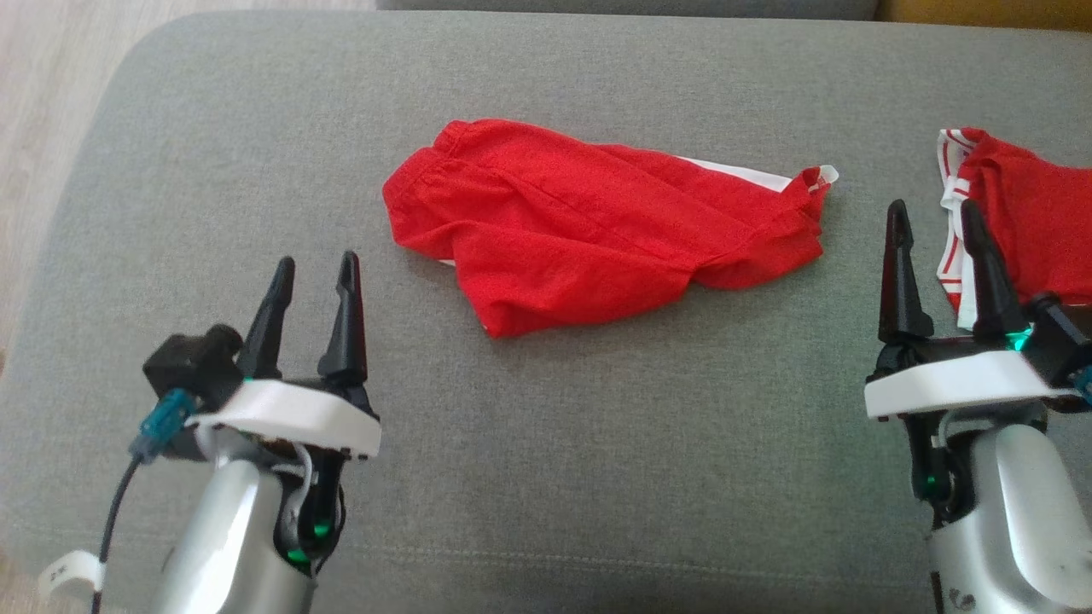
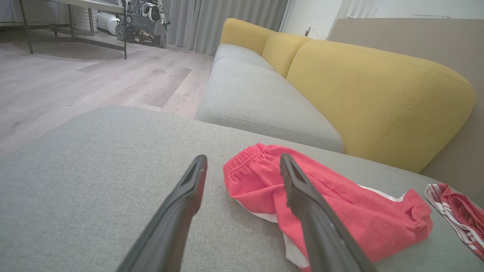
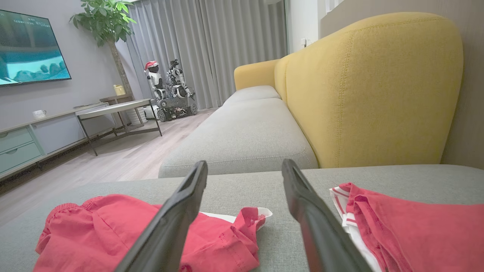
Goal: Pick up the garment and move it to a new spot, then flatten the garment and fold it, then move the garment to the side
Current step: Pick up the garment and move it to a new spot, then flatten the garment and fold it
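Lighting's pretty kind here: soft, even, daylight-looking, no hard glare anywhere. Head view is the weakest, a bit soft and grainy, with just a thin shadow under the lower edge of the crumpled red fabric shorts (image 1: 597,230) on the grey woven cushion (image 1: 213,170). Small green indicator lights (image 1: 299,554) glow at lower left and lower right. Wrist views are sharper further back but wide-angle, so the mustard-yellow upholstered sofa back (image 2: 378,94) bulges toward the right edge. The left gripper's long dark fingers (image 2: 177,223) and the right gripper's long dark fingers (image 3: 317,226) are blurry at bottom centre. Red reads pinker there too.
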`<state>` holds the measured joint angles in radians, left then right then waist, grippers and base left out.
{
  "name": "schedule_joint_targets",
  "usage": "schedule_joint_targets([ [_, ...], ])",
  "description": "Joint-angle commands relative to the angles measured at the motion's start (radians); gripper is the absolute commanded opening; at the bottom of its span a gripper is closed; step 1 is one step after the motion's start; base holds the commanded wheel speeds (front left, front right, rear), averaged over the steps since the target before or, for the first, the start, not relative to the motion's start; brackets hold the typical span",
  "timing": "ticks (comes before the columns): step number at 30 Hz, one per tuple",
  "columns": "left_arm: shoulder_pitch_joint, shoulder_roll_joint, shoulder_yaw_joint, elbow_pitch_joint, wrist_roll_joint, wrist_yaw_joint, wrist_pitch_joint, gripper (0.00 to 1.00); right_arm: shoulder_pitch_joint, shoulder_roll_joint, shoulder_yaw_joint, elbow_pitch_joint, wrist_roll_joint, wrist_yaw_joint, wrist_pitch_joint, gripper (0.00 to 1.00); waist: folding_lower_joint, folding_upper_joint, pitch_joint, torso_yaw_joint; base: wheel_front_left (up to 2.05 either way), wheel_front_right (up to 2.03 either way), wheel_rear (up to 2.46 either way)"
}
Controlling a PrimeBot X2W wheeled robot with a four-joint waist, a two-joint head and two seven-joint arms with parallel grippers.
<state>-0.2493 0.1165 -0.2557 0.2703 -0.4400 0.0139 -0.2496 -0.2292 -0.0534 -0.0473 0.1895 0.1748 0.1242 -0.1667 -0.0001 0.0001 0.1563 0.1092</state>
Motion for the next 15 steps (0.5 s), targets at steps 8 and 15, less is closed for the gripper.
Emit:
schedule_joint_targets([
  [8, -0.009, -0.03, 0.054, 0.02, 0.043, -0.06, -0.012, 1.0, -0.007, 0.003, 0.043, -0.053, 0.001, 0.007, 0.015, 1.0, 0.0001, -0.0001, 0.0, -0.024, 0.0, 0.0, 0.0],
  [15, -0.044, -0.045, -0.032, 0.182, 0.018, -0.11, 0.044, 1.0, -0.018, 0.003, 0.058, -0.057, 0.005, 0.007, 0.016, 1.0, 0.0001, -0.0001, 0.024, -0.065, 0.0, 0.0, 0.0],
])
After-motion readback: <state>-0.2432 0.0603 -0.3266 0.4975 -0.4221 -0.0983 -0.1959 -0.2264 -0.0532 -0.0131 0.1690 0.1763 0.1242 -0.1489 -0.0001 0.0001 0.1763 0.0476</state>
